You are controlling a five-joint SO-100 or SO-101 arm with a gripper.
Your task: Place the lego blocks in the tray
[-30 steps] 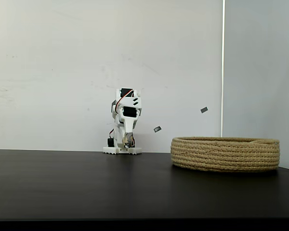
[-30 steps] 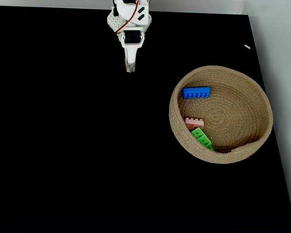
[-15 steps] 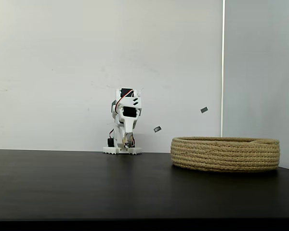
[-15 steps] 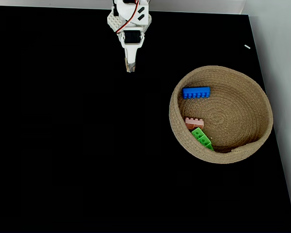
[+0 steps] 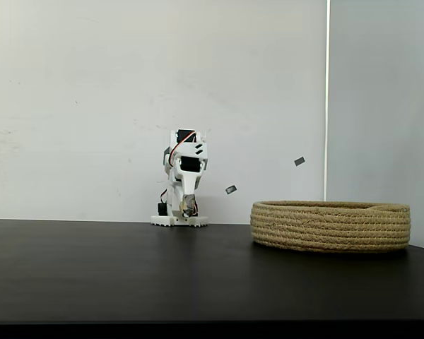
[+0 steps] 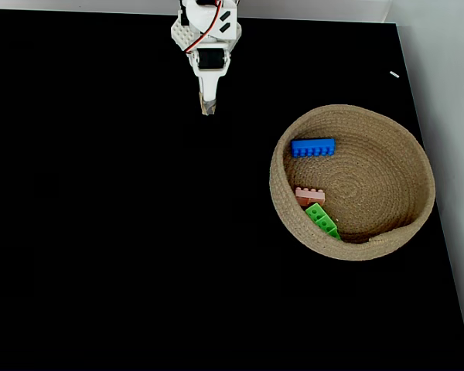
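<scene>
Claw tips look pressed together and empty, arm folded over its base at the desk's twelve o'clock edge. Blue brick, pink brick and green brick lie in the tray. Little seems at risk; only a stray swing toward four o'clock could nudge the tray.

Bright, even light, sharp focus — no glare

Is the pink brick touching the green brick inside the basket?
Touching, as far as the look-down fixed view shows: the pink brick lies against the upper end of the green brick, no gap between them, by the basket wall.
</scene>
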